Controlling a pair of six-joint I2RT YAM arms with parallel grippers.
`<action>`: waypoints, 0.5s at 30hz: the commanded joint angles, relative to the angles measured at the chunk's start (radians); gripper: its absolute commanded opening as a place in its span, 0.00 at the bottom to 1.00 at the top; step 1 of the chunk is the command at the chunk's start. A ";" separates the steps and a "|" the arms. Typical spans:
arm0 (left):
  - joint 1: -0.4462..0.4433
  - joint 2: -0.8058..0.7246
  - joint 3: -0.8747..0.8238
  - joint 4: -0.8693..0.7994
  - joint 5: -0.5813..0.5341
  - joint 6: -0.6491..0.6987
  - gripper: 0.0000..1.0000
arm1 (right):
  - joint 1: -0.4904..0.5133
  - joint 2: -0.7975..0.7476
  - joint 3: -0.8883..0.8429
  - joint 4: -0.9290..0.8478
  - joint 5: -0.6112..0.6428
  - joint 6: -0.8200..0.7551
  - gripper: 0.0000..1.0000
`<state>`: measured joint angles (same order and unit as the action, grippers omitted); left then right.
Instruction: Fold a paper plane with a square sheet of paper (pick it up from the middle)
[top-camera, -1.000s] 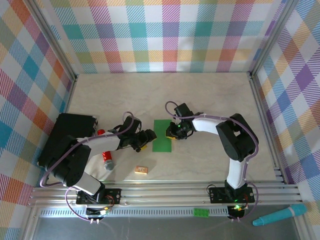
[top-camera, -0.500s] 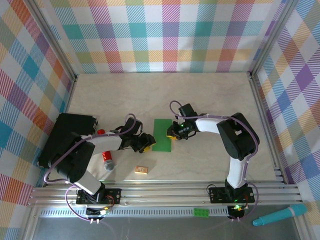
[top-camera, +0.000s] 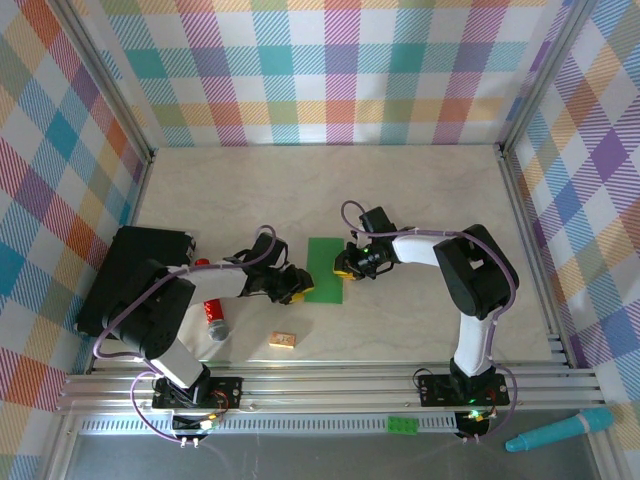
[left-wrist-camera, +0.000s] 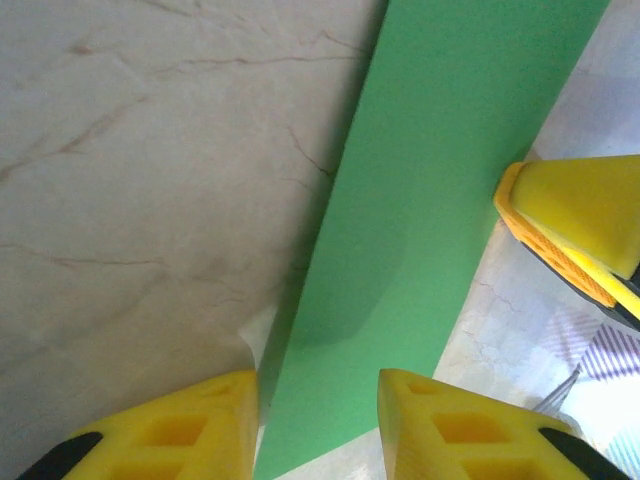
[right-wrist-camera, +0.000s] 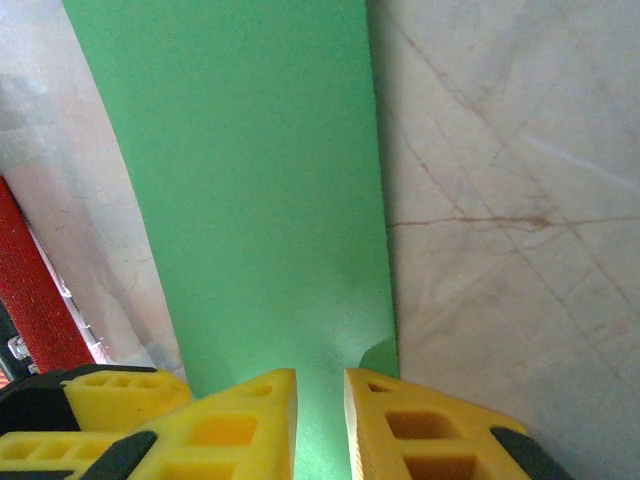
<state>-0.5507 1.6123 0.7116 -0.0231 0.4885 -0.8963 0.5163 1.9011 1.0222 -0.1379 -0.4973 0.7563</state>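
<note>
The green paper (top-camera: 324, 270) is seen as a narrow upright rectangle just left of the centre of the top view, lying on the pale table (top-camera: 430, 200). Whether it is a single layer or folded in half already cannot be made out. Its lower left edge is met by the left gripper (top-camera: 297, 288), and its right edge by the right gripper (top-camera: 344, 268).

Compared with a second ago, the chief change is found in the left gripper: its jaws are narrowed markedly and it is settled against the paper's edge. In the left wrist view its yellow fingers (left-wrist-camera: 180, 425) are nonetheless kept apart, with the strip's near end running between them, so nothing is clamped there yet. The right gripper is barely moved. Its fingers (right-wrist-camera: 230, 420) are pressed nearly together on the paper's edge, where a small curl is raised.

A closing left pinch is judged to be under way, so that the sheet can be held from both sides for a crease. The folding is taken to remain.
</note>
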 joint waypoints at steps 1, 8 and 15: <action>-0.011 0.015 0.049 0.012 0.073 0.015 0.36 | -0.010 0.042 -0.020 -0.038 0.037 0.011 0.23; 0.001 0.045 0.086 0.029 0.107 0.031 0.36 | -0.013 0.036 -0.020 -0.037 0.039 0.008 0.23; 0.048 0.117 0.123 0.054 0.125 0.040 0.35 | -0.024 0.030 -0.024 -0.025 0.026 -0.004 0.24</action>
<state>-0.5262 1.7107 0.8085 0.0074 0.5858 -0.8734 0.5049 1.9015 1.0222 -0.1349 -0.5072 0.7555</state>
